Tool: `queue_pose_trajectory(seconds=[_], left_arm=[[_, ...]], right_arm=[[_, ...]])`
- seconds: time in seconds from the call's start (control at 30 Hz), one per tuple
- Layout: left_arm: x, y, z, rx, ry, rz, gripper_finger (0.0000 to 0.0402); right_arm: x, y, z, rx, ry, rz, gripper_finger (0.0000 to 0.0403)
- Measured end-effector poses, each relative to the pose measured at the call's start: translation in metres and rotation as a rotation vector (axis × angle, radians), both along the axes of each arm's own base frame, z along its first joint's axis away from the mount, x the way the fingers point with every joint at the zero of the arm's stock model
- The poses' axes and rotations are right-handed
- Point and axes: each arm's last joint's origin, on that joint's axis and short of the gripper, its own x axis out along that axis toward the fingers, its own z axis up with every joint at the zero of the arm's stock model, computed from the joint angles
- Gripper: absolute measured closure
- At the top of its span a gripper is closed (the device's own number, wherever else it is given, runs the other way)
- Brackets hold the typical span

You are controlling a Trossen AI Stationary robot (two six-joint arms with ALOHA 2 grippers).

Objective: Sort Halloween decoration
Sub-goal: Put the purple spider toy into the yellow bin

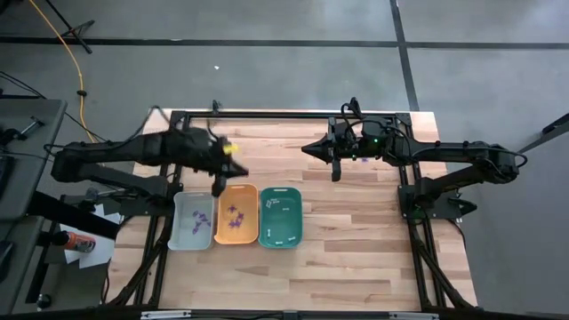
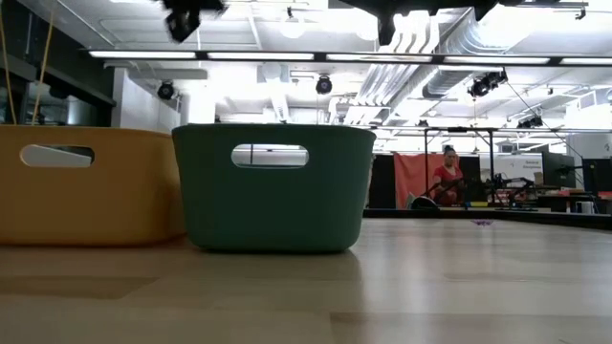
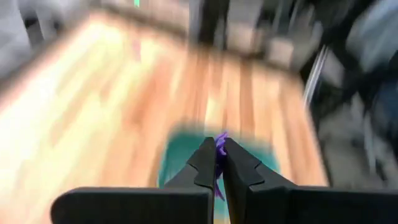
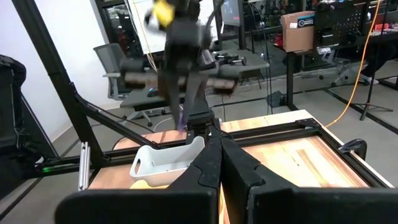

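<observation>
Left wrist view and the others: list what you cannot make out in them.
- Left wrist view: motion blur smears the table and teal tray; only the left gripper pinching a purple piece reads.
- Low view: tray walls hide all contents; both grippers cut off at the top edge.
- High view: pieces in the grey tray and orange tray too small to count.
- Right wrist view: right gripper blocks part of the trays.

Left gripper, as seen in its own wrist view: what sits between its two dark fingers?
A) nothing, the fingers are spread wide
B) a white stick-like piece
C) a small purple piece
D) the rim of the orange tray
C: the left gripper has its dark fingers closed on a small purple piece, which pokes out at the tips.
</observation>
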Motion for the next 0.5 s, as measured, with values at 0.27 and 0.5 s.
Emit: queue_pose_trajectory(seconds=[0.27, 0.5], left_arm=[[0.007, -0.034, -0.058, 0.019, 0.498, -0.18, 0.0402], [0.019, -0.042, -0.114, 0.03, 0.723, -0.188, 0.0402]], right_arm=[[-0.001, -0.006, -0.001, 0.001, 0.008, -0.022, 0.0403], [-0.001, -0.007, -0.001, 0.003, 0.014, -0.025, 0.0403]])
